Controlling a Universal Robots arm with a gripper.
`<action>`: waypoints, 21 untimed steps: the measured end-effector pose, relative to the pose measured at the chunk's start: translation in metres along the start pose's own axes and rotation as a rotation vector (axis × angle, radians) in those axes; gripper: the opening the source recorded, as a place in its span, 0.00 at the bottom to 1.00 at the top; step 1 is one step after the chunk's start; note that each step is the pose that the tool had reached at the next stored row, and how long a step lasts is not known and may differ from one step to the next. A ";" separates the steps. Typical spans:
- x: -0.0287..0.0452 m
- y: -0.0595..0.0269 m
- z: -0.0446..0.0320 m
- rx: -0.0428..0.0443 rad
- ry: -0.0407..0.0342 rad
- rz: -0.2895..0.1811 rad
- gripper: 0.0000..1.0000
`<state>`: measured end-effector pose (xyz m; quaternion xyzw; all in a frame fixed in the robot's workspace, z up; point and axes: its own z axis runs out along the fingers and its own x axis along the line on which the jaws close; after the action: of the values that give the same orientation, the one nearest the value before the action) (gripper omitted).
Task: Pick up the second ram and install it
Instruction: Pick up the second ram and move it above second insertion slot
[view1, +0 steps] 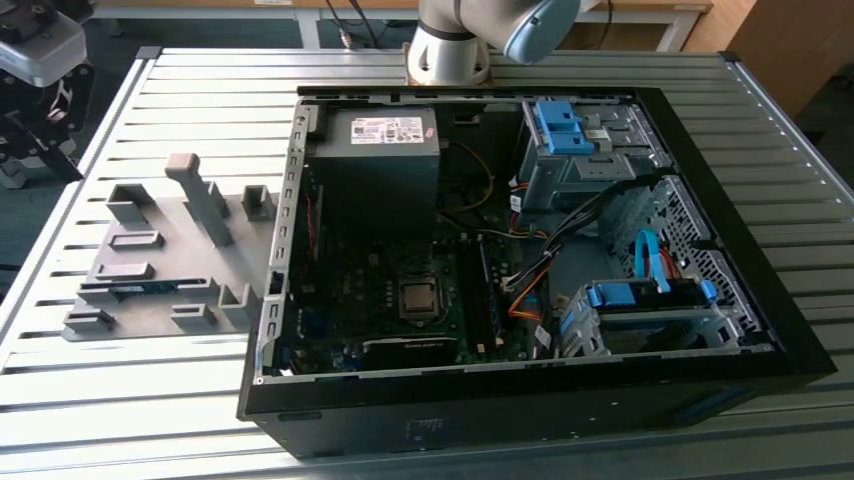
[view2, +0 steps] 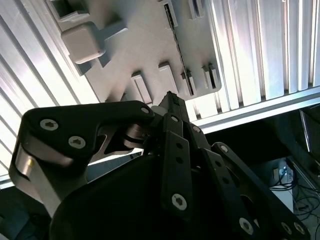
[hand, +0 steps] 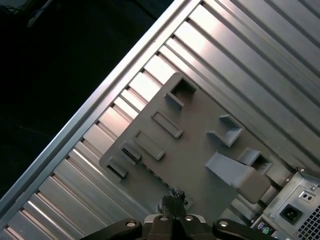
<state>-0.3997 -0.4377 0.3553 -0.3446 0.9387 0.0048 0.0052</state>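
- The second ram (view1: 144, 289), a long, thin blue-green memory board, stands on its edge in a slot of the flat grey plastic fixture (view1: 154, 265). It sits towards the fixture's near side in the exterior view.
- The fixture lies on the ribbed silver metal tabletop (view1: 160, 390), just beside the open black computer case (view1: 534, 410), on the exterior view's left of it.
- In the second wrist view the board looks like a narrow dark strip (view2: 179, 47) running between small grey holders, though its face is hard to make out there.
- The black hand (view2: 170, 97) hangs above the fixture, apart from it and touching nothing.
- In both wrist views its two fingers meet at one point (hand: 173, 198). They are clenched together with nothing between them.
- A tall grey T-shaped block (view1: 200, 200) rises from the middle of the fixture, with lower blocks and open pockets around it.
- The case lies on its side with the cover off, showing a dark circuit board (view1: 400, 300), a grey power supply box (view1: 380, 150) and blue drive brackets (view1: 567, 125).
- The pale grey round base of the arm (view1: 451, 50) stands on the tabletop behind the case.
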 end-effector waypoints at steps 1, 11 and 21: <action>0.0000 0.0000 0.0000 -0.0001 0.0000 -0.006 0.11; 0.0000 0.0000 0.0000 -0.0002 0.0001 -0.015 0.11; 0.0000 0.0000 0.0000 -0.0007 0.0003 -0.055 0.11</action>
<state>-0.3997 -0.4377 0.3553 -0.3703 0.9289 0.0049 0.0051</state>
